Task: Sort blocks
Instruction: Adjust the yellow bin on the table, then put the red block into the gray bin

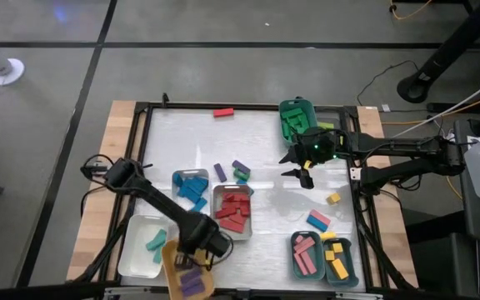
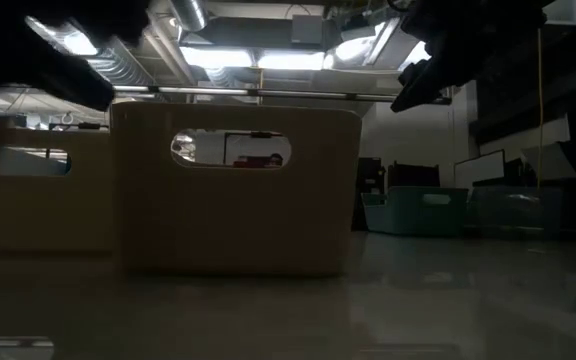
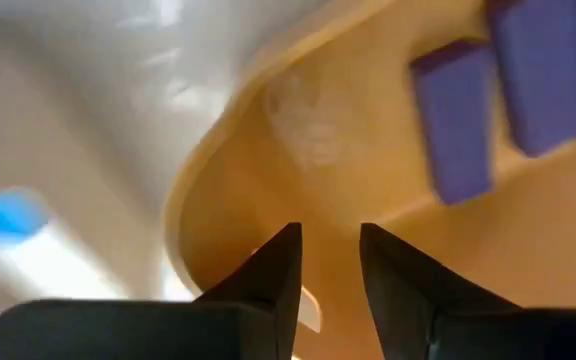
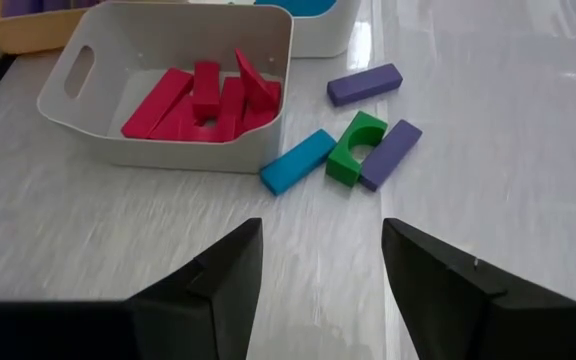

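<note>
From my remote station, I see the left hand (image 1: 197, 265) poised over the orange tray (image 1: 173, 279) at the near edge of the surface (image 1: 265, 142), its fingers (image 3: 273, 275) apart with only a narrow gap and nothing between them. Three purple blocks (image 3: 458, 120) lie inside that tray, beyond the fingertips.

The right hand (image 1: 304, 171) hovers over the bare middle of the surface, near the green tray (image 1: 294, 112), its fingers (image 4: 218, 275) half open and empty. Ahead of it in the right wrist view, a loose cluster rests on the surface: a blue block (image 4: 298, 160), a green arch-shaped block (image 4: 356, 145) and a purple block (image 4: 390, 153) touching one another, with another purple block (image 4: 364, 84) just beyond them. Beside the cluster stands the grey tray (image 4: 118, 140) holding the red blocks (image 4: 203, 100).

Elsewhere in the overhead view (sorting is plainly only partly done), a tray of blue blocks (image 1: 192, 188) sits beside the red ones, a white tray (image 1: 136, 250) holds two teal blocks (image 1: 156, 242), and two dark teal trays (image 1: 352, 271) at the near right corner hold pink blocks (image 1: 306, 254) and yellow blocks (image 1: 337, 260). Loose pieces remain: a red block (image 1: 223, 112) at the far edge, a yellow block (image 1: 333, 198) and a pink-and-blue pair (image 1: 318, 220) to the right.

The low view is too dark to tell more than tray walls.
</note>
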{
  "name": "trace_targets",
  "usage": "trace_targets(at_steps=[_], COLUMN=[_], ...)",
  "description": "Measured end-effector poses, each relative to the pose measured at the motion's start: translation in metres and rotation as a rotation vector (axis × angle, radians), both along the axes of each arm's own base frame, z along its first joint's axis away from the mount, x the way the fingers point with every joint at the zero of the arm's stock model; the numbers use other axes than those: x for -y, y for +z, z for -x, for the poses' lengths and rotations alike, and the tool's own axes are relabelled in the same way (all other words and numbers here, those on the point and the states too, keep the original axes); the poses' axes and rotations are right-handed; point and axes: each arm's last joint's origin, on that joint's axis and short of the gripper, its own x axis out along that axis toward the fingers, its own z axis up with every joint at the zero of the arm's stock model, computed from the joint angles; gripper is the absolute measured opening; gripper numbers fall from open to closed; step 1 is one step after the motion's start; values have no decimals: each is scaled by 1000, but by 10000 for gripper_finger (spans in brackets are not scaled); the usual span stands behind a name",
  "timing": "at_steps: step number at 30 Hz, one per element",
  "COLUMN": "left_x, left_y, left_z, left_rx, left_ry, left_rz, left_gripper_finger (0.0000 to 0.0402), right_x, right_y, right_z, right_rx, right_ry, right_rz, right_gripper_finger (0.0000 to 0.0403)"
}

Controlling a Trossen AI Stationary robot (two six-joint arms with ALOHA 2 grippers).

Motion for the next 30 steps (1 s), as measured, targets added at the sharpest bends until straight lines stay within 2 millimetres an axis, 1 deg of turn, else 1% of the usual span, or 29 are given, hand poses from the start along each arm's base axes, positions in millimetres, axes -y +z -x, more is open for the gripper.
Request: trace_targets(at_steps=[3,6,10,12,14,16,18,21,23,25,27,30], left_x=[-16,-27,-39,-44,-51,-59,-69,-87,-99,-113,-127,-148], left_y=[0,7,22,35,51,69,92,130,152,172,188,203], left_z=[0,-4,-5,-3,1,5,10,24,33,43,53,67], left_rx=[-13,27,73,111,171,265,407,638,787,912,993,1042], left_ry=[-6,-29,-39,-25,-13,-4,11,20,48,96,153,235], left_rz=[-100,-132,-112,-99,-97,-133,-193,-308,-400,-491,-577,-690], left_gripper_finger=[88,84,79,78,78,78,77,76,76,76,76,77], right_x=[0,0,0,0,1,2,5,11,18,26,35,52], right_y=[0,0,0,0,2,5,8,13,15,11,5,-6], right_z=[0,0,0,0,-1,-4,-10,-21,-30,-37,-45,-56], right_rx=[0,-1,0,5,21,63,118,219,287,321,336,354], right_ry=[0,0,0,0,-8,-44,-101,-180,-176,-151,-147,-189], right_rz=[0,0,0,1,11,47,98,166,198,207,201,209], right_gripper_finger=[207,207,207,207,207,207,207,207,207,207,207,207])
